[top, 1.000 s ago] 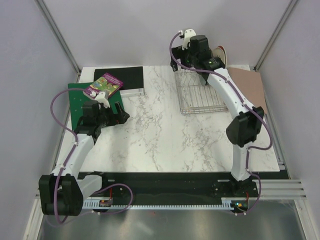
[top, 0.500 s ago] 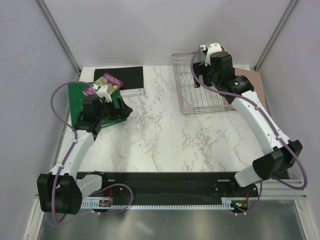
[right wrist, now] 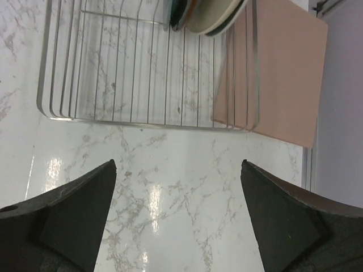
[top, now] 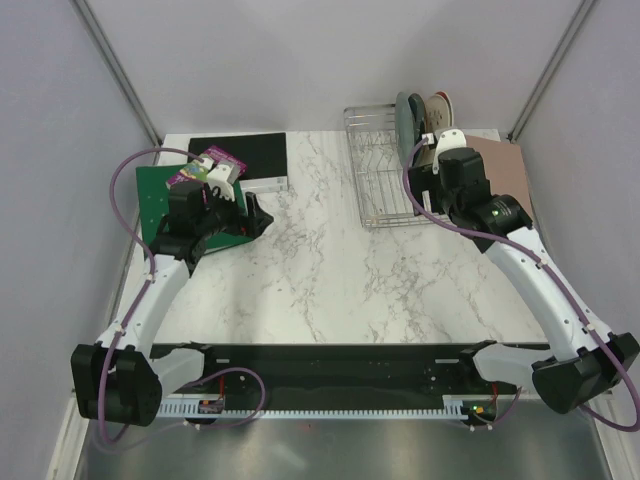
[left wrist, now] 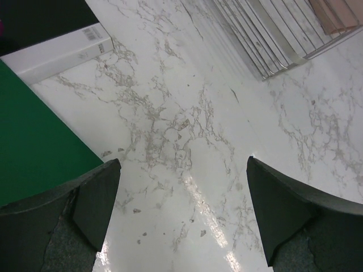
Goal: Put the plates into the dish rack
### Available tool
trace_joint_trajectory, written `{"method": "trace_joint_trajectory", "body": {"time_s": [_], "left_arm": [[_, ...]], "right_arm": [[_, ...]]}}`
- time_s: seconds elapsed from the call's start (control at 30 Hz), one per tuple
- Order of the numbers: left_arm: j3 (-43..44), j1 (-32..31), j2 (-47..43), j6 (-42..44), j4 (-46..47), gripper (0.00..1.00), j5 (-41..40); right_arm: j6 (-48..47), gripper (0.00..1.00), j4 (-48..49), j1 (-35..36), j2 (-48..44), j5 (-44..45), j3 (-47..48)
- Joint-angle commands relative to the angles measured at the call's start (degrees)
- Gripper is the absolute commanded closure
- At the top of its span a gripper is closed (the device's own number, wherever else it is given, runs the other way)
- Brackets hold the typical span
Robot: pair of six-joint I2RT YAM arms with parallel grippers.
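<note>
Right gripper (right wrist: 178,198) has drawn back from the far end of the dish rack (top: 385,195) — jaws wide, empty. Plates (top: 412,112) stand upright there. Left gripper (left wrist: 181,204) hangs open and empty over the worktop (top: 320,270) — loading looks near complete.

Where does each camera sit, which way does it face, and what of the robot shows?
Top external: above and behind the arms, looking down on the table; both arms show.
Left wrist: on the left arm, facing across the table toward a corner of the dish rack; open left pincer at bottom.
Right wrist: on the right arm, looking down at the dish rack and the plates; open right pincer at bottom.
Shared: the dish rack shows in all three.
</note>
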Motion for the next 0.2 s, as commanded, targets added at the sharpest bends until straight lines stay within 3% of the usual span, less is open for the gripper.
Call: {"method": "trace_joint_trajectory", "body": {"time_s": [0.0,0.17], "left_arm": [[2.7,-1.3,-0.8,9.3,-1.3,0.00,0.1],[1.1,-4.3,-3.3,10.2,-1.7,0.00,-4.1]], "right_arm": [[1.1,0.02,0.0,-0.2,-2.6,1.9,-4.7],[4.2,0.02,1.1,-4.9,-3.0,-2.5,-8.5]]}}
